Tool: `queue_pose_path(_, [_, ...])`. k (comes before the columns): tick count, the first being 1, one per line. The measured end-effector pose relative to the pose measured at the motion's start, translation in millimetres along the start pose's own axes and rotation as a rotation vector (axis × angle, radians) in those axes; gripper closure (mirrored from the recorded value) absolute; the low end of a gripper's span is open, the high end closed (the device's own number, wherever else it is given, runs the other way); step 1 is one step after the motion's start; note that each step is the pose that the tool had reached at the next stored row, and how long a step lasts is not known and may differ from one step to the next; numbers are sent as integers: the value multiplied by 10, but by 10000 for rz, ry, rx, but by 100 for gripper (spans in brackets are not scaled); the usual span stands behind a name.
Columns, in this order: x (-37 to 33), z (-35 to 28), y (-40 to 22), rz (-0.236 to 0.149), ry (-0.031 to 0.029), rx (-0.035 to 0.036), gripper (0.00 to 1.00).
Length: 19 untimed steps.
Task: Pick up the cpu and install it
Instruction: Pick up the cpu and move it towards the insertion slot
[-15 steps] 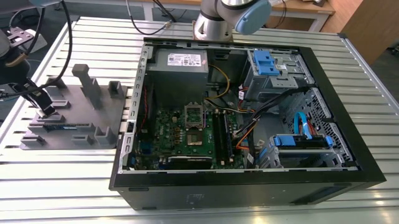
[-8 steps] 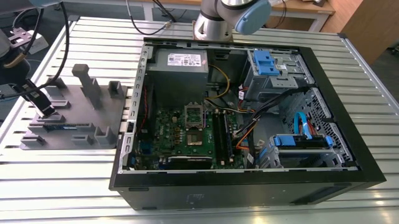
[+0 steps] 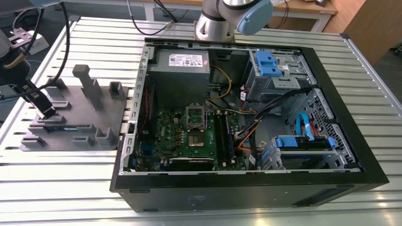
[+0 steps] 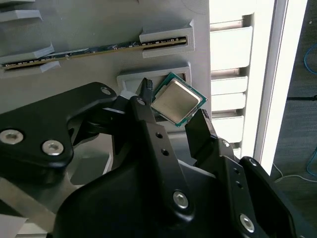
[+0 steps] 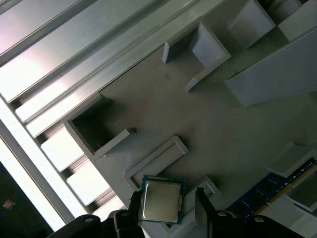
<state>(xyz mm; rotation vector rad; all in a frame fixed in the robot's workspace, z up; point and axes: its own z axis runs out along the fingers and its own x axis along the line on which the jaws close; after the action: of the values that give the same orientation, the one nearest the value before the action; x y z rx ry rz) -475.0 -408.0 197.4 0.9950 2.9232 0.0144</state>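
Tool (image 4: 173,111) is straddling the cpu (image 4: 177,100) with its two black fingers (image 4: 143,101). One fingertip is touching a corner of the chip and the other is sitting beside the opposite side. In the first wrist view the tool (image 5: 166,206) is bracketing the cpu (image 5: 159,201) the same way, though a thin gap seems to be showing at one finger (image 5: 202,208), so contact on that side is hard to confirm.

The cpu is showing its shiny silver top with a thin dark-green rim. It is sitting turned against the edges of the shallow square recess (image 4: 130,79) of the grey tray (image 4: 74,25), overlapping the recess frame (image 5: 153,159) rather than lying square inside it.

A memory stick (image 4: 94,49) is lying in its slotted holders on the tray, near the recess but apart from the chip; in the first wrist view the stick (image 5: 275,188) is showing blue on the grey tray (image 5: 208,114).

In the exterior view the tool (image 3: 45,110) is hanging low over the left side of the grey tray (image 3: 82,108) at the exterior view's left, just beside the memory stick (image 3: 63,127). The tray is resting on the slatted metal tabletop (image 3: 63,188).

An open computer case (image 3: 220,200) is lying beside the tray toward the exterior view's right. Its green motherboard (image 3: 182,141) is facing up, with the metal-framed socket (image 3: 196,117) well apart from the tool. The arm (image 3: 220,19) is standing behind the case.
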Motion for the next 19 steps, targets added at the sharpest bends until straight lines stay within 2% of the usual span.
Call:
queue_pose_path(2, [0, 9, 0, 36, -3, -4, 45])
queue_pose_path(6, [2, 29, -1, 415, -9, 19, 45])
queue_pose_path(19, [16, 74, -5, 444, -2, 9, 45])
